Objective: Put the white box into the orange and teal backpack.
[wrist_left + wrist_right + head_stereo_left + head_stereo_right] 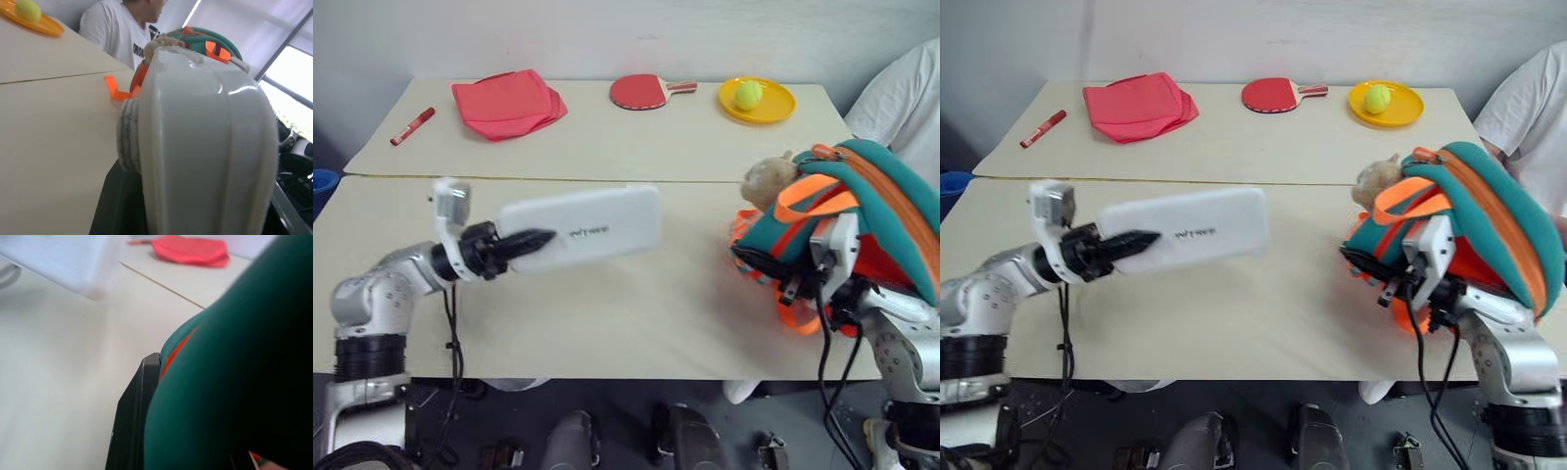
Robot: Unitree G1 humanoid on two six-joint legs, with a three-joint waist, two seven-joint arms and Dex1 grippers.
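Jaws, left: the left gripper (514, 247) was pinched on one short end of the white box (582, 229), its black fingers clamped across the case's thickness.
Jaws, right: the right gripper (1383, 272) was pressed into the teal and orange fabric of the orange and teal backpack (1474, 220), apparently pinching it; the fingertips were buried in cloth, so the exact bite could not be made out.
White box: held clear of the table (607, 313), roughly level, its free end pointing across at the backpack, the two well apart.
Backpack: bunched up and propped at the right edge of the table, plush face (766, 179) toward the box, orange straps hanging loose.
Why held so: gripping the box by its end left the full length free to slide in; the right arm seemed to be steadying the bag so the mouth could take it.
Stage: box lifted, not yet in the bag; judged about midway.
Risk: an opening was not plainly visible from these views, so the box might butt against closed fabric.
Bystanders: red cloth (508, 103), paddle (641, 91), yellow plate (773, 106) with a ball (748, 94), red marker (412, 126), all at the far side. A person in a white shirt (1528, 108) sat beyond the bag.
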